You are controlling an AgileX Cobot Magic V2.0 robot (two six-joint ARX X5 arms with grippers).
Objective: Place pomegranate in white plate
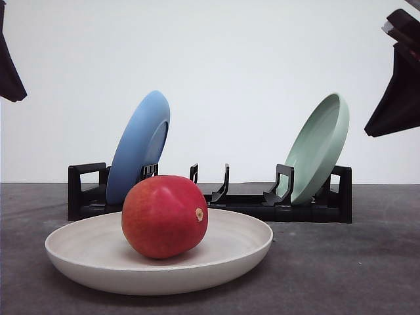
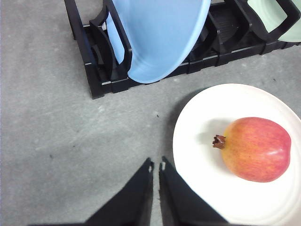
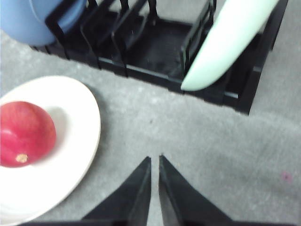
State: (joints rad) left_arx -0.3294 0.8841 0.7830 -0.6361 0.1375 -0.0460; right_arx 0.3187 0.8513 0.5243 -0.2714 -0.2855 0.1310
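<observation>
The red pomegranate [image 1: 165, 216] rests inside the white plate [image 1: 79, 252] on the grey table, near the front. It also lies on the plate [image 2: 207, 113] in the left wrist view, pomegranate [image 2: 256, 149] blushing orange with a brown stem nub. In the right wrist view the pomegranate [image 3: 24, 134] sits on the plate [image 3: 80, 122] too. My left gripper [image 2: 156, 167] is shut and empty, hanging above the bare table just beside the plate's rim. My right gripper [image 3: 154, 162] is shut and empty, over bare table to the plate's right. Both arms sit high at the front view's edges.
A black dish rack [image 1: 249, 197] stands behind the plate. It holds a blue plate [image 1: 139, 146] on the left and a pale green plate [image 1: 317, 147] on the right, both leaning on edge.
</observation>
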